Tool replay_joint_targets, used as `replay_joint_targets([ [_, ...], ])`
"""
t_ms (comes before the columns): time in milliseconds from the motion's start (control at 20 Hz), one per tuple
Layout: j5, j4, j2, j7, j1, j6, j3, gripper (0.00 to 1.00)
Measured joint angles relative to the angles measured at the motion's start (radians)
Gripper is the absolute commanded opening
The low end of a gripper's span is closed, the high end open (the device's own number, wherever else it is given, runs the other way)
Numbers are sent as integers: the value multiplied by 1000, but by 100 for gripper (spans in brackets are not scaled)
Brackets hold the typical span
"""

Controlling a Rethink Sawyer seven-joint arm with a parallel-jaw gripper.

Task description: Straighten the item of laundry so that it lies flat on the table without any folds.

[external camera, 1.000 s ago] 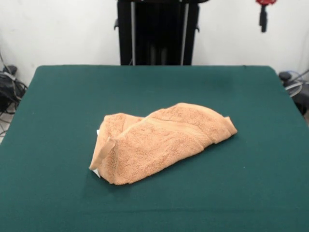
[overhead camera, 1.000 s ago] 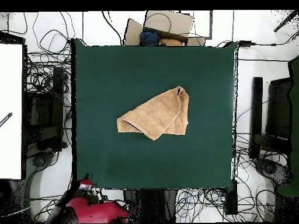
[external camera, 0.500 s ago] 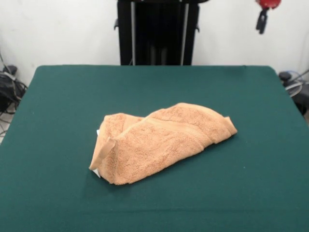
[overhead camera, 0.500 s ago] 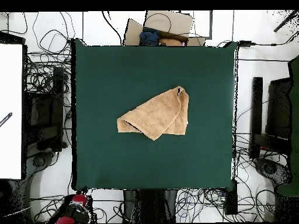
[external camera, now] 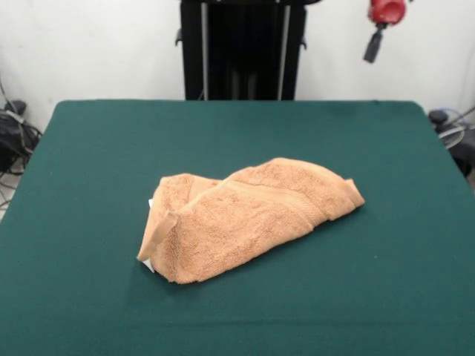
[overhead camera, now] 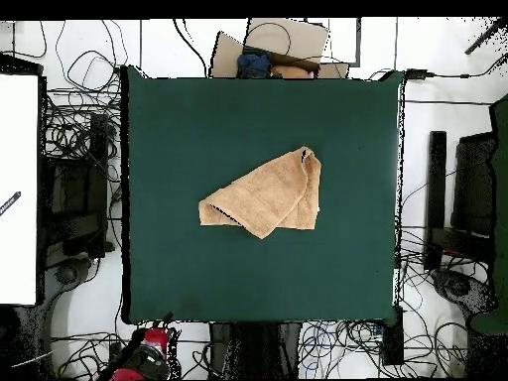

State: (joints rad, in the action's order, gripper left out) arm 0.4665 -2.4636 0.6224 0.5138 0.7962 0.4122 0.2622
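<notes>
Table, near edge: the dark green table (external camera: 89, 311) fills the front view from the bottom edge up; the strip of cloth nearest the camera has nothing lying on it.
Towel: the orange-tan towel (external camera: 245, 217) lies near the middle of the table, bunched and folded over itself, not flat.
Towel, low end: its nearer, left end in the front view is a thick doubled flap, and a small white tag (external camera: 148, 263) peeks out from under the corner there.
Towel, far end: a woven band runs across the top layer, and the right end tapers to a rounded fold toward the table's right side.
Towel from above: in the overhead view the towel (overhead camera: 266, 193) shows as a rough wedge, broad on its right, narrowing to a folded point at the left, with green cloth all round it.
My gripper: my gripper (external camera: 373, 44) hangs at the top right of the front view, beyond the table's far edge, high up and well apart from the towel, touching nothing.
My fingers: I cannot tell whether they are apart or together.
My arm from above: the red arm (overhead camera: 149, 347) sits off the table's bottom left corner.
Pedestal: my black pedestal (external camera: 243, 48) stands behind the far edge, against the white wall.
</notes>
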Motion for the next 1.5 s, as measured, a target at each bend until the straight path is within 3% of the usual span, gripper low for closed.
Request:
replay_joint_targets([
  [700,0,49,-228,46,-61,332,23,100],
  [1500,-2,187,-454,188,-68,437,25,100],
])
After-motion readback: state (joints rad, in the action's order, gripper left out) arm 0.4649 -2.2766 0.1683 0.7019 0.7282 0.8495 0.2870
